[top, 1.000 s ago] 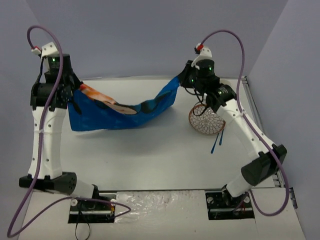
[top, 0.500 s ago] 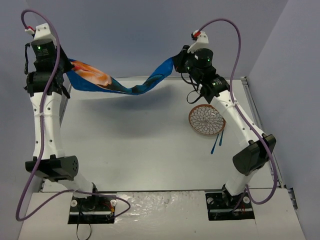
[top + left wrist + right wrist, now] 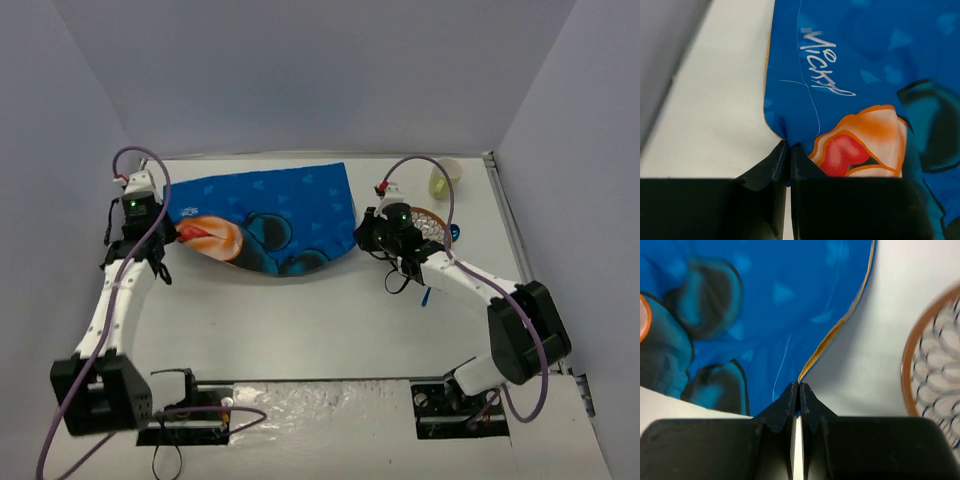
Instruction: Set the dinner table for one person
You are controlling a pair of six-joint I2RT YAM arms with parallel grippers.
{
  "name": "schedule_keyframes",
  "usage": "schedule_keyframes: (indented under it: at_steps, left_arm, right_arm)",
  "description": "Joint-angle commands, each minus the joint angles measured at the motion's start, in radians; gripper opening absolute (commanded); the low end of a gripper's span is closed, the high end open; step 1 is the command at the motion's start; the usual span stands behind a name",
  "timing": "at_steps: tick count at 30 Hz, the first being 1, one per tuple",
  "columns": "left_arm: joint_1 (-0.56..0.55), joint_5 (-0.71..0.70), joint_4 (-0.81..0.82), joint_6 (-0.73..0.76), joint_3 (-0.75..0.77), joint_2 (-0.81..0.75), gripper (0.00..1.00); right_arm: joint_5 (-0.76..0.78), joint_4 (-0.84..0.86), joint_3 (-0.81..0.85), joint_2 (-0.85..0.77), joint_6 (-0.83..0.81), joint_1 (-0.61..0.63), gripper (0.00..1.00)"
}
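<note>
Left end effector (image 3: 789, 146): pinched fully together, placemat (image 3: 270, 215) gripped at its left corner.
Placemat: blue, cartoon-printed, held stretched over tabletop (image 3: 300, 320) far half.
Right end effector (image 3: 799, 385): pinched closed, placemat's right corner gripped.
Plate (image 3: 433, 214): set just right of placemat.
Tabletop: white, metal-rimmed; the tableware is carried by it.

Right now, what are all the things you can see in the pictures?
table: one, white, under everything
placemat: one, blue with cartoon print, held stretched above the far middle of the table
plate: one, orange rim with patterned middle, right of the placemat, partly behind the right arm
cup: one, pale yellowish, far right corner
utensil: blue, by the right arm, mostly hidden, count unclear
left gripper: one, black, shut on the placemat's left corner
right gripper: one, black, shut on the placemat's right corner
</note>
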Motion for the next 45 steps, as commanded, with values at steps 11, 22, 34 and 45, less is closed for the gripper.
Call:
schedule_keyframes:
  at_steps: [11, 22, 34, 45]
  left_arm:
    - [0.024, -0.266, -0.036, -0.054, -0.042, 0.071, 0.0]
    - [0.069, -0.306, -0.071, -0.062, -0.051, 0.099, 0.25]
    - [0.071, -0.145, -0.2, -0.152, 0.033, -0.063, 0.84]
    - [0.049, 0.01, -0.11, -0.211, 0.13, 0.266, 0.84]
  right_arm:
    - [0.048, 0.058, -0.143, 0.045, 0.084, 0.088, 0.0]
    - [0.194, -0.165, -0.076, -0.057, 0.032, 0.083, 0.29]
    - [0.115, -0.365, 0.156, -0.134, -0.093, 0.109, 0.7]
    - [0.11, -0.356, 0.272, 0.178, -0.092, 0.18, 0.6]
